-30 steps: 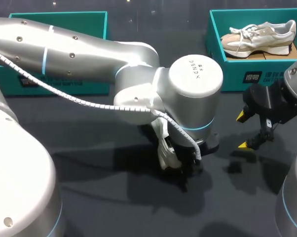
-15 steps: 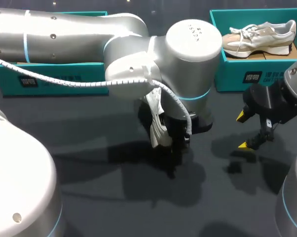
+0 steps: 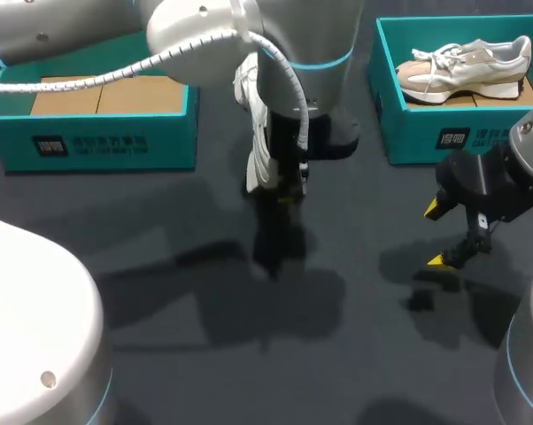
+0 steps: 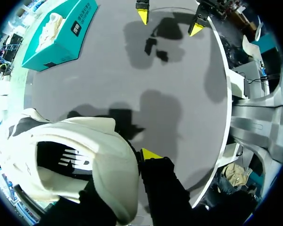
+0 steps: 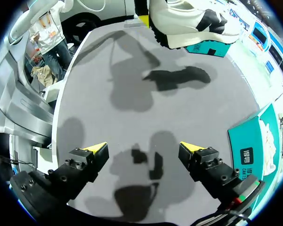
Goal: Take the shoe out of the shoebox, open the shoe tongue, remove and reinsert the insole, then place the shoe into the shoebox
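My left gripper (image 3: 282, 188) pinches the shoe (image 3: 256, 146); the right gripper (image 3: 438, 235) is spread. I centre over the shoebox (image 3: 116, 146), then lower sole-first.

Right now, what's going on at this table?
The left gripper holds a white shoe in the air above the dark table, between two teal shoeboxes. The left shoebox shows only its cardboard floor where it is visible. The right shoebox has another shoe lying in it. The right gripper hangs open and empty over the table, near the right shoebox.
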`<state>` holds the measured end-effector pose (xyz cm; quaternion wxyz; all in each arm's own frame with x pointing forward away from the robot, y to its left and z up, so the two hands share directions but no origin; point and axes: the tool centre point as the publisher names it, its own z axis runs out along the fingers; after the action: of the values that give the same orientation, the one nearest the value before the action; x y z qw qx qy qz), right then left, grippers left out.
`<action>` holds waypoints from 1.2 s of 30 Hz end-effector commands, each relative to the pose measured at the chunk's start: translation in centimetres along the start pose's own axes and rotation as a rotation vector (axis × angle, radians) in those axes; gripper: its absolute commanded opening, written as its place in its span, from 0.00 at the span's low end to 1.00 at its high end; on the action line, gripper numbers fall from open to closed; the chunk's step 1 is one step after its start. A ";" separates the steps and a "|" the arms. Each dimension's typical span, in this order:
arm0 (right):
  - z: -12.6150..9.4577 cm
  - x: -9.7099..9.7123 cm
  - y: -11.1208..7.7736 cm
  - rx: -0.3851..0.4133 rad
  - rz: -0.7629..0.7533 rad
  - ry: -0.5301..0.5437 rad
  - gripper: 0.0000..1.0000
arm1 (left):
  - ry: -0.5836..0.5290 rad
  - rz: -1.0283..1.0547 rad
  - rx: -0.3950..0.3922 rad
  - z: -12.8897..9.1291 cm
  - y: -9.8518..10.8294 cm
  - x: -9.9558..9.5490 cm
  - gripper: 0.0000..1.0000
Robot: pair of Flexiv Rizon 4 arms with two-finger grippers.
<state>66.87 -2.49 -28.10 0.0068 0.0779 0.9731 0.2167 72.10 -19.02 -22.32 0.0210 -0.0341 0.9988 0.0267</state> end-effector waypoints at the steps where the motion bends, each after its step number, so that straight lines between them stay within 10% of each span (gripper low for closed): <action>1: 0.1 0.1 0.0 0.002 0.000 -0.003 1.00 | -0.002 0.001 0.000 -1.6 0.3 0.0 0.00; 13: 0.1 0.1 0.0 0.002 0.000 -0.003 1.00 | -0.002 0.001 0.000 -1.6 0.3 0.0 0.00; 24: 0.1 0.1 0.0 0.002 0.000 -0.003 1.00 | -0.094 -0.003 -0.005 -6.5 0.1 -2.8 0.00; 36: 0.1 0.1 0.0 0.002 0.000 -0.003 1.00 | -0.066 -0.042 0.025 -10.9 5.5 -7.8 0.00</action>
<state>66.86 -2.48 -28.10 0.0069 0.0779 0.9731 0.2167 77.89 -16.14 -11.80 0.0661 -0.0530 0.9958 0.0344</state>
